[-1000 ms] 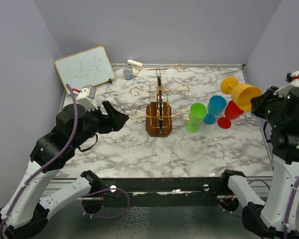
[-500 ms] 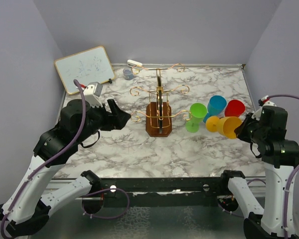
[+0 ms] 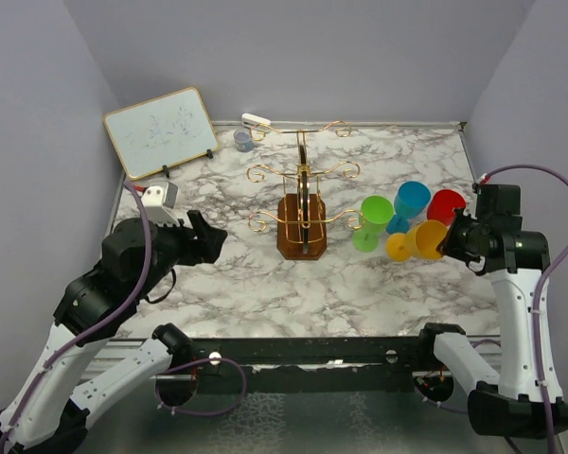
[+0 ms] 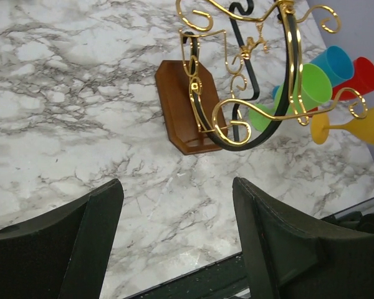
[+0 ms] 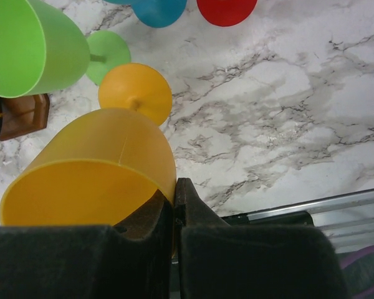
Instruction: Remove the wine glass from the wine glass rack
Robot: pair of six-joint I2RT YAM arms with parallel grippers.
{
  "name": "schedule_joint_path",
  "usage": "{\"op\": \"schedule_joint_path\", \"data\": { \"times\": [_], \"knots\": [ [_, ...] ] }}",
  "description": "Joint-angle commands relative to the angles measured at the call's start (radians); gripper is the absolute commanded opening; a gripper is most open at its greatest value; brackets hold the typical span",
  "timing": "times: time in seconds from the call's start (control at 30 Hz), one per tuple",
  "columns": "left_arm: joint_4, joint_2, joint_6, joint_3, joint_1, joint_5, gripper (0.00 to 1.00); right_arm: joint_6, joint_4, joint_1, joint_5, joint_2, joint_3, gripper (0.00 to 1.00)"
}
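Observation:
The gold wire wine glass rack [image 3: 303, 194] stands on its brown wooden base [image 3: 302, 238] mid-table, with no glass on its arms; it also shows in the left wrist view [image 4: 237, 93]. My right gripper [image 3: 452, 240] is shut on the rim of a yellow wine glass [image 3: 418, 241], held tilted just above the table, its foot toward the rack. In the right wrist view the fingers pinch the glass wall [image 5: 106, 162]. My left gripper [image 3: 211, 238] is open and empty, left of the rack, high over the table [image 4: 177, 205].
Green [image 3: 369, 222], blue [image 3: 407, 206] and red [image 3: 444, 206] wine glasses stand right of the rack, close to the yellow one. A small whiteboard [image 3: 161, 130] leans at the back left. A grey cup [image 3: 242, 141] sits at the back edge.
My right gripper has carried the yellow glass down and left, from high at the right to just in front of the other glasses. My left arm has drawn back and lowered slightly.

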Motion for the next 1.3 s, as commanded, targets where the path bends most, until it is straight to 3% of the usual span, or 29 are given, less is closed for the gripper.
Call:
{"op": "schedule_joint_path", "data": {
  "times": [0.0,0.33,0.57,0.77,0.97,1.03,1.07,1.1,1.13,1.27],
  "knots": [
    [0.008,-0.051,0.054,-0.059,0.002,-0.091,0.73,-0.002,0.091,0.005,0.005,0.043,-0.039,0.03],
    [0.055,-0.172,0.071,-0.176,0.002,-0.195,0.73,-0.016,0.189,0.005,-0.029,0.155,-0.093,0.09],
    [0.089,-0.241,0.069,-0.231,0.002,-0.236,0.73,-0.026,0.22,0.005,-0.054,0.186,-0.094,0.23],
    [0.112,-0.282,0.061,-0.265,0.001,-0.269,0.73,-0.032,0.199,0.005,-0.092,0.134,-0.019,0.32],
    [0.134,-0.324,0.036,-0.315,0.001,-0.303,0.73,-0.032,0.121,0.005,-0.14,0.091,0.157,0.37],
    [0.14,-0.341,0.025,-0.339,0.002,-0.318,0.73,-0.035,0.119,0.005,-0.173,0.074,0.215,0.45],
    [0.144,-0.349,0.021,-0.349,0.002,-0.328,0.73,-0.038,0.127,0.005,-0.201,0.063,0.23,0.61],
    [0.149,-0.355,0.018,-0.36,0.002,-0.338,0.73,-0.043,0.145,0.005,-0.234,0.052,0.239,0.85],
    [0.147,-0.359,0.015,-0.364,0.002,-0.348,0.75,-0.044,0.169,0.005,-0.262,0.038,0.239,0.99],
    [0.126,-0.352,-0.016,-0.367,0.002,-0.406,0.98,-0.008,0.303,0.005,-0.315,-0.023,0.183,1.0]
  ]
}}
